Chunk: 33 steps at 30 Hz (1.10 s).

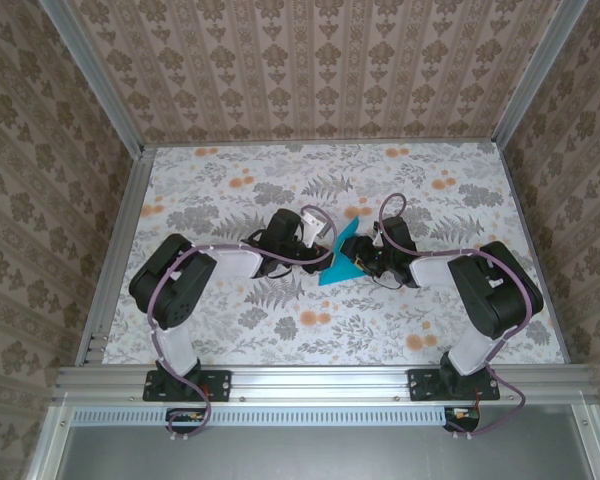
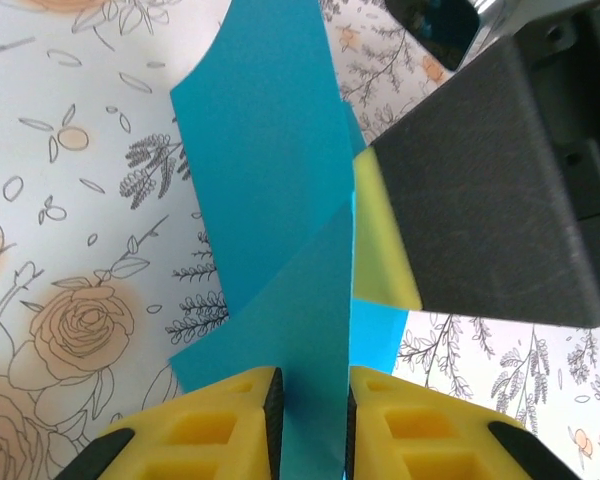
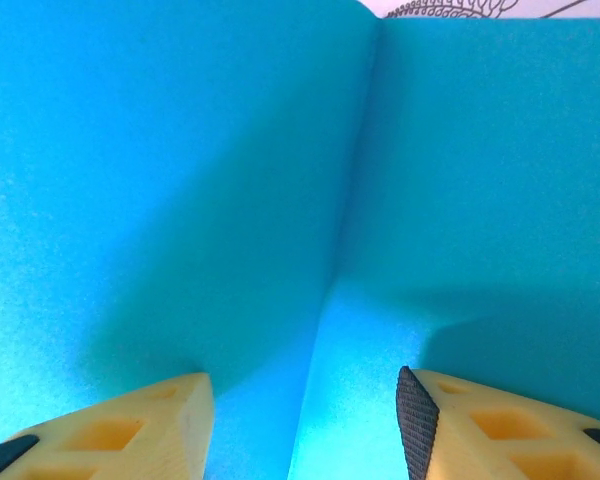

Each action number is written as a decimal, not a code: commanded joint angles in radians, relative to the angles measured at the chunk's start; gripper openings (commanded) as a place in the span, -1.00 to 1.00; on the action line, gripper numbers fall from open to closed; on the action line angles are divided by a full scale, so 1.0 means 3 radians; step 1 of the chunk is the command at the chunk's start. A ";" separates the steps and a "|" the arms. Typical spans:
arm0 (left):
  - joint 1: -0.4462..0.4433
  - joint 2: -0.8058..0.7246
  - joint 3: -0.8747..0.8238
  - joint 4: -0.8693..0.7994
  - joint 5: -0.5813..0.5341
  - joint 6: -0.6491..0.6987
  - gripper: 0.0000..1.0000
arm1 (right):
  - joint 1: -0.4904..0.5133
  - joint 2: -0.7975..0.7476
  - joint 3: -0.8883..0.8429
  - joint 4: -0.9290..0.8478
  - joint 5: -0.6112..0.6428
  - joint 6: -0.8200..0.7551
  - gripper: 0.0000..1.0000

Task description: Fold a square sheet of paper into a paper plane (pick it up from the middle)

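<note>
The turquoise square sheet of paper (image 1: 338,264) is folded along a centre crease into a pointed kite-like shape and rests on the middle of the table between both arms. In the left wrist view the paper (image 2: 270,180) stands upright and runs down between my left gripper (image 2: 312,425), whose black pads stand part open on either side of it. My right gripper (image 3: 305,430) is open, its fingers wide apart on either side of the paper's crease (image 3: 355,180). One right finger (image 2: 480,180) rests its yellow tip against the paper. From above, the left gripper (image 1: 325,246) and right gripper (image 1: 366,262) meet at the sheet.
The floral tabletop (image 1: 230,190) lies under and around the paper. Patterned walls with aluminium posts close in the left, right and back. An aluminium rail (image 1: 320,380) runs along the near edge by the arm bases.
</note>
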 commanded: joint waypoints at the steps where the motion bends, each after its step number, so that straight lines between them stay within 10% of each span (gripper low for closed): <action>1: -0.0033 0.0055 0.0049 -0.0016 0.0051 -0.0031 -0.57 | -0.0036 0.0009 -0.0026 0.0033 -0.0006 0.0051 0.07; 17: -0.0084 0.0107 0.0233 -0.0252 0.0012 0.0058 -0.85 | -0.0093 -0.0085 -0.0201 0.0711 -0.0464 -0.0142 0.21; 33: -0.0094 -0.0130 0.0110 -0.0217 -0.0551 0.0045 -0.87 | -0.0154 -0.0886 -0.0045 -0.1084 0.0227 -0.0317 0.06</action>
